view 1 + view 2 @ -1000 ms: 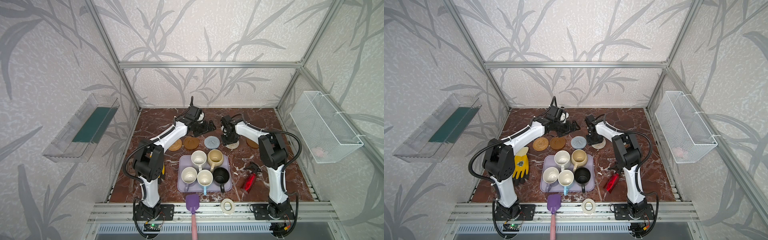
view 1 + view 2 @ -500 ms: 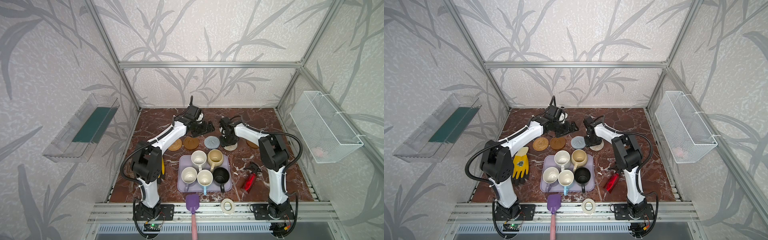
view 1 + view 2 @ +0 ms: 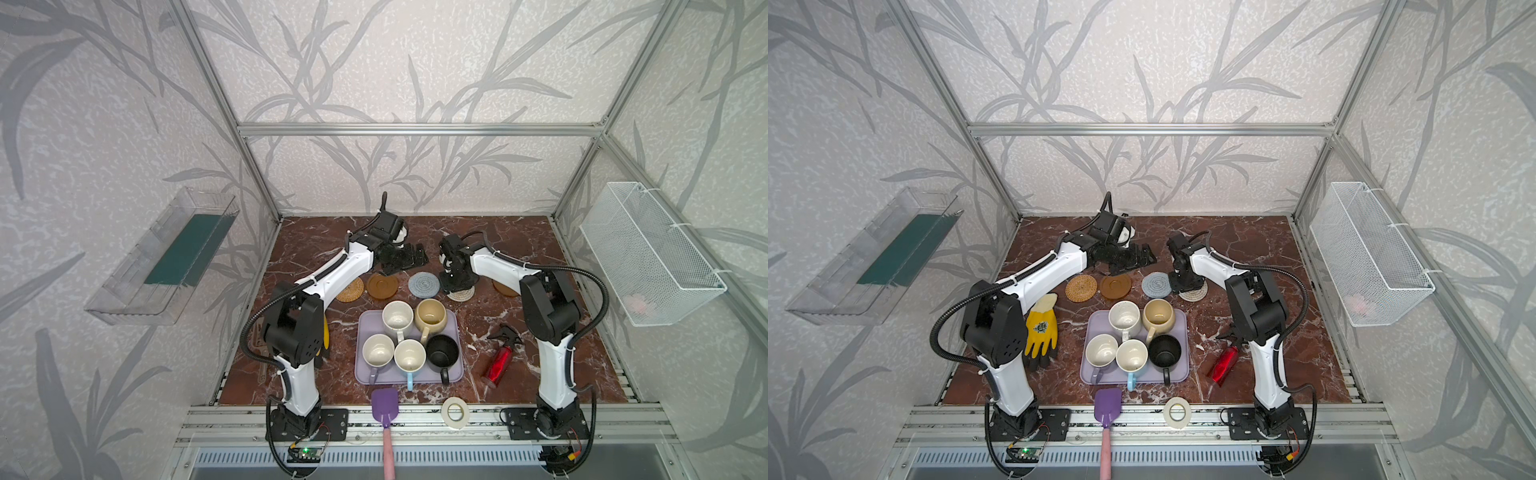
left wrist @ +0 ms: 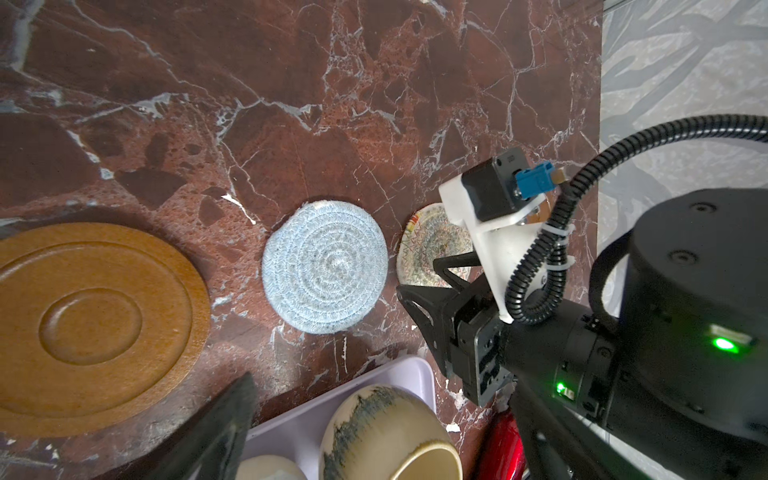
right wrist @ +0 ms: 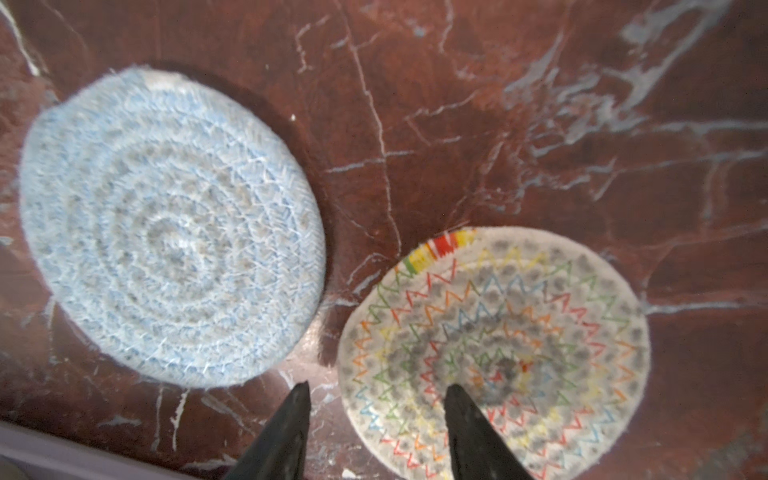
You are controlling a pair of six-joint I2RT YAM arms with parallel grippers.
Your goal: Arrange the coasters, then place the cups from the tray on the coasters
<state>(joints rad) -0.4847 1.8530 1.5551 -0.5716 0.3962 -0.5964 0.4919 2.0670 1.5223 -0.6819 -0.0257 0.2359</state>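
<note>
While right end effector [image 5: 377, 385] sits ajar, beige coaster [image 5: 540, 316] shows rainbow zigzags; left end effector [image 3: 409, 258] wide.

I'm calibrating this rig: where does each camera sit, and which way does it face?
Top views: high at the front, looking down and back over the tray; left arm and right arm show whole.
Left wrist: on the left arm, facing the grey-blue coaster and the right gripper; both own fingers show.
Right wrist: above the beige coaster, looking down; both own fingertips show.
Both wrist views share those coasters.
</note>
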